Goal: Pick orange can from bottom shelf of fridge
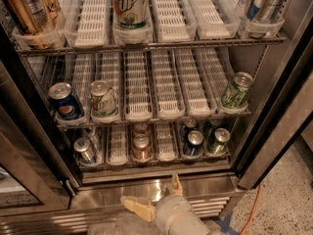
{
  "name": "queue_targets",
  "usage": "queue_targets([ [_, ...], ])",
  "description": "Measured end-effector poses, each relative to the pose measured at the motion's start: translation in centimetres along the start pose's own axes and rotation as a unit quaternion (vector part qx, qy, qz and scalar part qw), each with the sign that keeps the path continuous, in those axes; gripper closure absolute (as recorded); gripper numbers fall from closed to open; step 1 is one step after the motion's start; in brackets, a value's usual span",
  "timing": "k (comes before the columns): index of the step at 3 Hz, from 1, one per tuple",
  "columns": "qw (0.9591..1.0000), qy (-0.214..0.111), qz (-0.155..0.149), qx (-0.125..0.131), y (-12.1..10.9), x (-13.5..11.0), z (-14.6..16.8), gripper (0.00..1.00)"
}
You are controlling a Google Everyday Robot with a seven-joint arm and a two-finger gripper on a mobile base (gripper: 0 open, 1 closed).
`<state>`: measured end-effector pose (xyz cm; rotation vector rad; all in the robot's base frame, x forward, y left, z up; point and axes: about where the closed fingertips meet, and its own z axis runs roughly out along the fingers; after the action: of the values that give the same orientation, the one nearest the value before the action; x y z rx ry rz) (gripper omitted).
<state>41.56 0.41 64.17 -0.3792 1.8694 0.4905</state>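
Note:
The fridge (274, 131) stands open in front of me with three wire racks. On the dim bottom shelf (156, 158) the orange can (142, 147) stands upright at the front of the middle lane, silver lid up, with a second similar can right behind it. My gripper (157, 196) is low at the bottom centre, below the bottom shelf and in front of the steel base panel. Its two tan fingers (139, 209) are spread apart and hold nothing. The orange can is above and slightly left of the gripper, apart from it.
On the bottom shelf a silver can (84, 151) stands left, a dark can (194, 143) and a green can (218, 141) right. The middle shelf holds a blue Pepsi can (65, 103), a pale can (102, 99) and a green can (236, 90). An orange cable (249, 209) lies on the floor.

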Motion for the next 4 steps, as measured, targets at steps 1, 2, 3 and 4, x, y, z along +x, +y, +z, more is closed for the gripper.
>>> queue_targets([
  [1,0.9997,-0.010,0.000,0.024,-1.1,0.7,0.8,0.00],
  [2,0.9997,-0.010,0.000,0.024,-1.1,0.7,0.8,0.00],
  [3,0.9993,-0.014,0.012,0.032,-1.0,1.2,2.5,0.00],
  [4,0.9977,-0.028,0.046,0.040,0.2,2.4,6.0,0.00],
])
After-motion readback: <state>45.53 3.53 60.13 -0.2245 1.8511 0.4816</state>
